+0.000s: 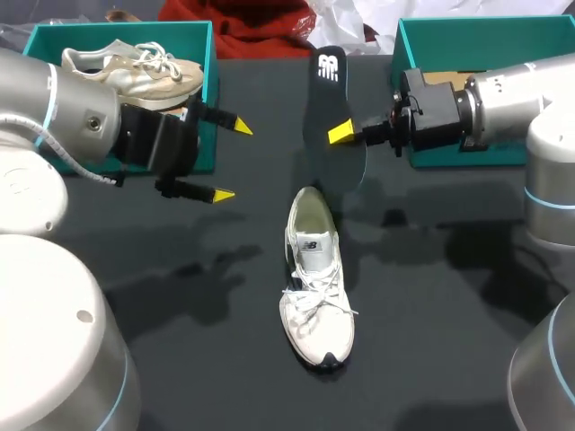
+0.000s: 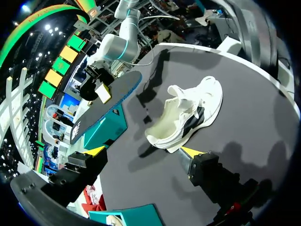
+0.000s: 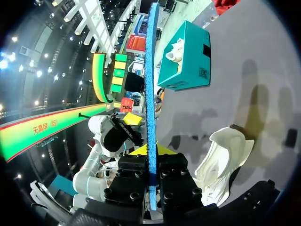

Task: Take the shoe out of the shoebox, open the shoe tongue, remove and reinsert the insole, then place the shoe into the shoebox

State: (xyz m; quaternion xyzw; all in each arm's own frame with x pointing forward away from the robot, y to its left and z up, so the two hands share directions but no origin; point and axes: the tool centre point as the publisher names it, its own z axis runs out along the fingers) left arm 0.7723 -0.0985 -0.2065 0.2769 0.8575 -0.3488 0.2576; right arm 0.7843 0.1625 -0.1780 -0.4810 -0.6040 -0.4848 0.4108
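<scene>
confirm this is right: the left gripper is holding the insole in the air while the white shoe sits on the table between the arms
Not quite. The head view shows the right gripper shut on the insole, holding it in the air; the left gripper is open. The white shoe does sit on the table between the arms.

I see the white shoe (image 1: 316,287) lying on its sole mid-table, laces tied, toe towards me and heel towards the far edge, its mouth wide open. The insole (image 1: 328,99) is out of it: dark, with a white logo and a blue edge, held up off the table just beyond the heel, pinched at one long side by my right gripper (image 1: 346,135). A teal shoebox (image 1: 117,29) stands open at far left with a cream shoe (image 1: 135,67) inside; another teal shoebox (image 1: 467,31) stands open at far right.
</scene>
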